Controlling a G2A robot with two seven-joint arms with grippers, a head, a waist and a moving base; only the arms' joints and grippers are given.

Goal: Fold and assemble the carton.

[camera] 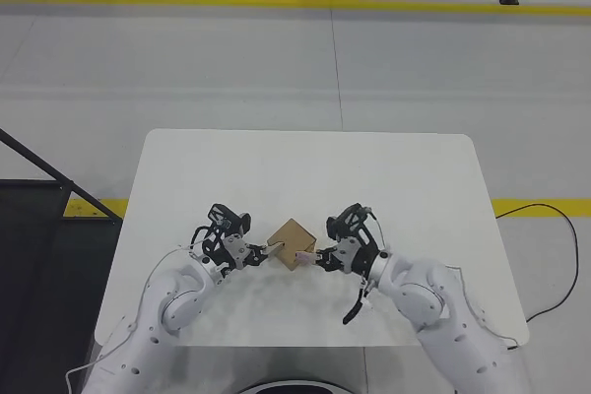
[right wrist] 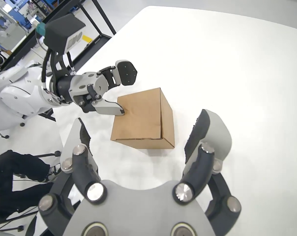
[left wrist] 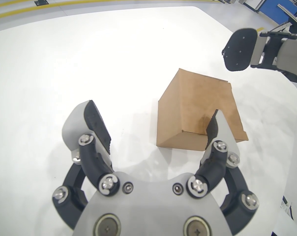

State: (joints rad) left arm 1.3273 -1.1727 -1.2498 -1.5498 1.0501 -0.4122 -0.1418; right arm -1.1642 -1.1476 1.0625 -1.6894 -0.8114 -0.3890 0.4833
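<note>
A small brown carton stands on the white table, folded into a closed box shape with a flap seam along one side. My left gripper is open beside it. One of its fingertips presses on a carton face and dents it slightly, while the other finger stays off the carton. My right gripper is open on the opposite side, close to the carton without touching it. The right wrist view looks past its own gripper to the left gripper on the carton's other side.
The carton sits near the table's middle, between both arms. A black frame stands off the table's left side. The back and right parts of the table are bare white surface.
</note>
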